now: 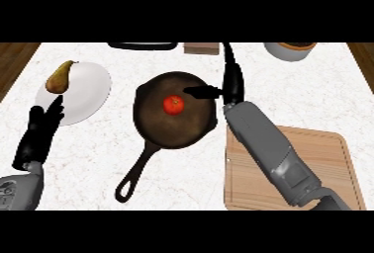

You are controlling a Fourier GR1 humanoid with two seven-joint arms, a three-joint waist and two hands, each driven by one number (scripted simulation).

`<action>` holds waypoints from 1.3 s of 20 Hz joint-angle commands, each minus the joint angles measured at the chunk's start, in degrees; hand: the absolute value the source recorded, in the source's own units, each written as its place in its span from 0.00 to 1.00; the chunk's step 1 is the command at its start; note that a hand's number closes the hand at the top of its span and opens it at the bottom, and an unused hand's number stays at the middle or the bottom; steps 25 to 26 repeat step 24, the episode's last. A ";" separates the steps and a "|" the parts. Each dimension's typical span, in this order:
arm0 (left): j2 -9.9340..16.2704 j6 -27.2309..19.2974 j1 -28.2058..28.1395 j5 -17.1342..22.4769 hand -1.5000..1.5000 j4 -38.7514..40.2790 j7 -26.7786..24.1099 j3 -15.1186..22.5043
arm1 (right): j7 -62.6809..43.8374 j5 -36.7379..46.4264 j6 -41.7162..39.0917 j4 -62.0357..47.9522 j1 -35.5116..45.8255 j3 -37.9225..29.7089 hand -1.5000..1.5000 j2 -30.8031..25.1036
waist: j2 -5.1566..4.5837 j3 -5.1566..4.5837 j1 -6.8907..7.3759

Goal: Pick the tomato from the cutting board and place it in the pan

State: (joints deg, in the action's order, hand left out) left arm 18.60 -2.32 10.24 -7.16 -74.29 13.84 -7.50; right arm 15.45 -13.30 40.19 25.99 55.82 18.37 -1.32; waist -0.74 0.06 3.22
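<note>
The tomato sits inside the pan, off the cutting board; the right hand hangs over the pan with fingers straight, holding nothing; it should lift straight up so it doesn't bump the tomato; the left hand rests open by the plate.

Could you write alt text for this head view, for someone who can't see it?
A tomato lies in a dark pan on a marble counter, the robot's open right hand just beside it. Right: a wooden cutting board; left: a pear on a white plate, by the resting left hand.
</note>
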 commanded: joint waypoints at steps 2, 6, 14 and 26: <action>2.69 1.92 -2.11 2.08 0.50 -0.41 -0.16 -3.39 | 0.94 -1.45 -5.68 4.36 -3.38 -3.08 0.00 -6.32 | 0.88 -0.06 -3.15; -0.26 -1.59 -3.48 -0.74 0.50 -2.31 0.89 -1.47 | 3.60 -1.97 -13.96 10.16 -11.50 -3.65 0.00 -12.66 | 0.95 -0.05 -3.78; 1.09 0.95 -3.68 1.43 0.50 -4.15 3.03 -3.54 | -0.29 -3.95 -27.17 23.04 -21.88 -6.55 0.00 -26.51 | 1.04 -0.07 -3.94; -1.64 -0.04 -6.02 -1.37 0.50 -4.54 -0.31 -2.27 | 2.80 -3.71 -38.35 28.32 -31.37 -14.85 0.00 -34.25 | 0.77 -0.05 -3.11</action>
